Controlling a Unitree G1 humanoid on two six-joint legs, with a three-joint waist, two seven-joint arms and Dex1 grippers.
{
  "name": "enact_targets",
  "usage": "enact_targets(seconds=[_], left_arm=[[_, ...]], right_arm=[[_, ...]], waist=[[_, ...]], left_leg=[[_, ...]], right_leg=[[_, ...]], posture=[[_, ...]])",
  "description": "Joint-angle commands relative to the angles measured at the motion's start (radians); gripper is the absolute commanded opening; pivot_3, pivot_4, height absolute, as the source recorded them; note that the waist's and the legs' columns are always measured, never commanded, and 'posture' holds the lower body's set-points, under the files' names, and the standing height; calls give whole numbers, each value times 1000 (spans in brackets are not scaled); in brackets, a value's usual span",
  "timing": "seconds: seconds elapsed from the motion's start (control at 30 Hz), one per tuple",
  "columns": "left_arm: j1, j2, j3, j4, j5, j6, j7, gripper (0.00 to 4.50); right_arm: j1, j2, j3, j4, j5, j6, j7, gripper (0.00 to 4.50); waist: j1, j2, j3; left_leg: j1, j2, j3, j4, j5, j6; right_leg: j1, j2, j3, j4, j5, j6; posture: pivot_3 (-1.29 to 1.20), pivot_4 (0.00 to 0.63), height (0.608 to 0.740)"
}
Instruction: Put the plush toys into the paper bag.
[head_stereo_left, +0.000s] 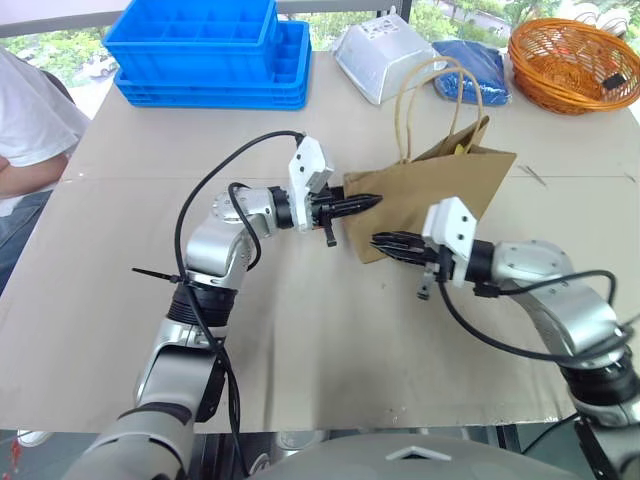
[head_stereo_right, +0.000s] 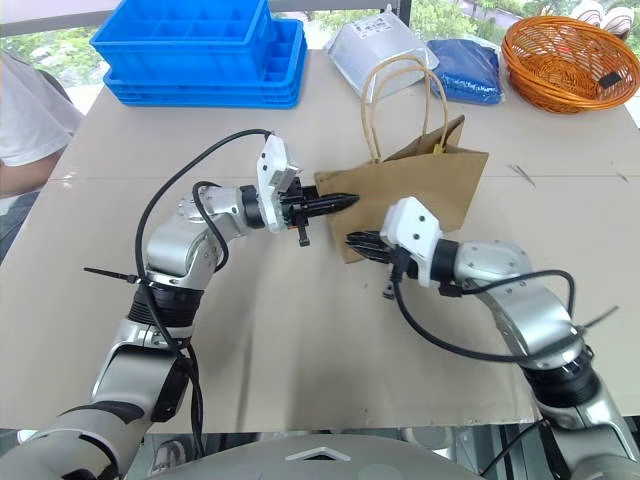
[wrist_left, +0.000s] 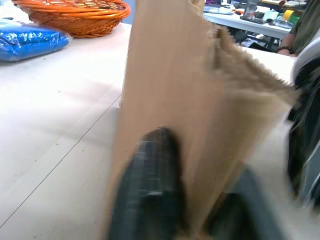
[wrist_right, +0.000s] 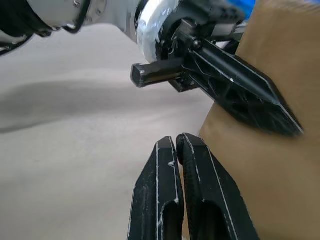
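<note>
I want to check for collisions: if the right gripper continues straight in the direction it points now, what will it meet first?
Probably the left gripper, shut on the paper bag edge just ahead of the right gripper; the bag's corner beside it could come first, since depth is unclear.

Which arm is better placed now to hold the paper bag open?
Left. The left hand is shut on the paper bag at its edge; the right hand is shut and empty beside the bag.
</note>
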Motion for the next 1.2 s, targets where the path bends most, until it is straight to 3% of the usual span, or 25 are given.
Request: enact_targets(seconds=[0.03, 0.23, 0.3, 0.37, 0.4, 0.57, 0.73, 0.77, 0.83, 1.03, 1.2], left_arm=[[5, 65, 68, -9, -47, -18, -73, 39], [38, 155, 117, -10, -80, -34, -173, 39], [65, 193, 143, -7, -97, -66, -231, 0], [90, 237, 139, 16, -74, -150, -314, 0], [96, 248, 135, 31, -64, -188, -342, 0], [49, 221, 121, 187, -23, -337, -388, 0], [4, 202, 119, 273, -14, -362, -403, 0], [3, 204, 128, 273, -23, -338, -396, 702], [30, 220, 157, 223, -53, -269, -360, 1360], [239, 280, 265, -84, -159, 4, -176, 4134], [434, 346, 395, -242, -222, 158, -60, 4134]], right_arm=[[106, -39, -149, -163, 85, 31, -30, 0], [304, -111, -339, -280, 159, 63, -48, 0], [403, -119, -419, -304, 174, 53, -45, 763], [500, -134, -480, -313, 154, 25, -30, 1840], [534, -137, -501, -314, 150, 14, -24, 2089], [611, -138, -538, -287, 128, -51, -21, 4461], [596, -137, -515, -265, 116, -79, -34, 4461], [589, -139, -510, -261, 114, -81, -37, 4500], [577, -144, -504, -254, 113, -85, -34, 4500], [570, -127, -540, -196, 134, -125, -23, 4500], [619, -151, -611, -130, 161, -170, 58, 4500]], waist=[[-3, 0, 0], [0, 1, 0], [1, 0, -1], [3, 0, -1], [4, 0, -1], [5, 0, -1], [5, 0, -1], [5, 0, -1], [3, 0, -1], [-5, 0, -1], [4, 1, 0]], left_leg=[[0, 0, 0, 0, 0, 0], [1, 1, 1, 1, -2, 4], [1, 1, 0, 1, -2, 4], [1, 1, 0, 2, -3, 4], [1, 1, -1, 2, -3, 4], [2, 1, 1, 7, -3, 5], [8, 1, 1, 9, -4, 7], [10, 1, 1, 9, -4, 7], [13, 2, 1, 9, -5, 8], [13, 4, 2, 9, -6, 9], [14, 5, 2, 8, -6, 9]], right_leg=[[0, 0, 0, 0, 0, 0], [1, 1, 0, 0, 0, 0], [3, 1, 0, 0, 0, 0], [3, 1, 0, 0, 0, 0], [3, 2, -1, 0, 0, 0], [6, 3, 0, 0, 0, 0], [12, 3, 0, 0, 0, 1], [15, 3, 0, 0, -1, 1], [16, 3, 1, 0, -1, 1], [16, 3, 1, 0, -1, 1], [16, 2, 4, 0, -1, 1]], posture=[[0, 150, 740], [0, 150, 740], [0, 150, 740], [0, 150, 740], [0, 150, 740], [0, 150, 740], [0, 150, 740], [0, 150, 740], [0, 150, 740], [0, 150, 740], [0, 150, 740]])
